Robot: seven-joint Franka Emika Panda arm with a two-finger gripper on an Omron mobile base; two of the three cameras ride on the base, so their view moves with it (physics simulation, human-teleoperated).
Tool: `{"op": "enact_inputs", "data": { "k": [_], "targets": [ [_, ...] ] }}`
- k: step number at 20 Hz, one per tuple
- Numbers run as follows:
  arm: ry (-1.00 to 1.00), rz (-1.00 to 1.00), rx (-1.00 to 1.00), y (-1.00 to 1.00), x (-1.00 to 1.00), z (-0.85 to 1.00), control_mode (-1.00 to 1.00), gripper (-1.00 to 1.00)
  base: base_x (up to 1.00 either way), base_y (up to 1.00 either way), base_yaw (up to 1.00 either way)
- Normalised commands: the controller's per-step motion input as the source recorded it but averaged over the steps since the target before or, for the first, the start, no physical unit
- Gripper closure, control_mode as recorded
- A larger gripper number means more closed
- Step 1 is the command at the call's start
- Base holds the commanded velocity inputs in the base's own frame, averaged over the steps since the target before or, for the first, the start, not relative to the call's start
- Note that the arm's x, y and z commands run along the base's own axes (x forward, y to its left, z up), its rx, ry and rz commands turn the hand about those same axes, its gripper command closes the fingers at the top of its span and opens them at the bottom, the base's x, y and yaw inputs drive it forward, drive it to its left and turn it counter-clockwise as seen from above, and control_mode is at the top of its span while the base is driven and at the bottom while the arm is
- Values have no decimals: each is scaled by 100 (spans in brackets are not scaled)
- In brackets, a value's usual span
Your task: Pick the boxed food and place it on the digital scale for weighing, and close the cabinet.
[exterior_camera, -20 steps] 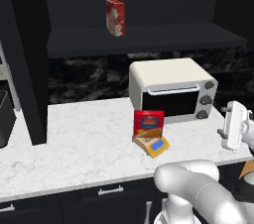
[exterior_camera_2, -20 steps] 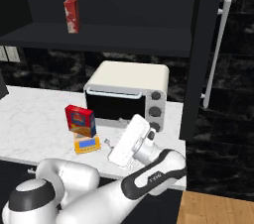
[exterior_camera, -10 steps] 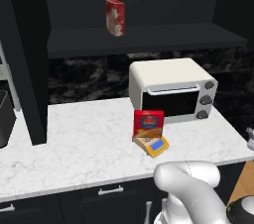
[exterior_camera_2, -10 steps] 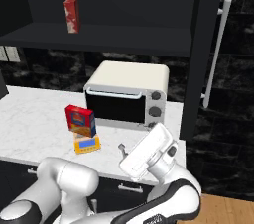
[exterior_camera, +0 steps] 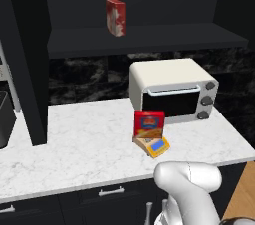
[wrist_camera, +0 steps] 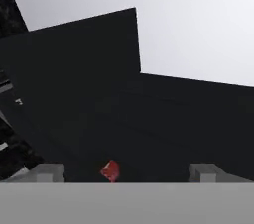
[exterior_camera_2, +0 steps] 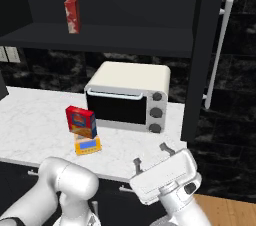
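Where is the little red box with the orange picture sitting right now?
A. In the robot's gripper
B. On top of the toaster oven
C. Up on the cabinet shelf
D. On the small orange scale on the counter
D: the red box stands on the orange scale, in front of the toaster oven.

boxed food [exterior_camera_2: 81, 121] upright on digital scale [exterior_camera_2: 87, 145], gripper [exterior_camera_2: 150, 154] empty

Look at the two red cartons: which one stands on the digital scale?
The boxed food with the orange-yellow picture stands on the digital scale; the mottled red-and-white carton sits up on the cabinet shelf.
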Motion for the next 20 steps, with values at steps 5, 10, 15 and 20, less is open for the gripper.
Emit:
{"op": "enact_inputs", "data": {
  "k": [5,10,15,20],
  "targets": [
    [-1,-20,11,-92,-36,39,-100,-100,0,0,0],
    [14,-21,3,-69,-14,38,-100,-100,0,0,0],
    [23,-10,0,-58,0,26,-100,-100,0,0,0],
    [15,0,0,-50,0,25,-100,-100,0,0,0]
  ]
}}
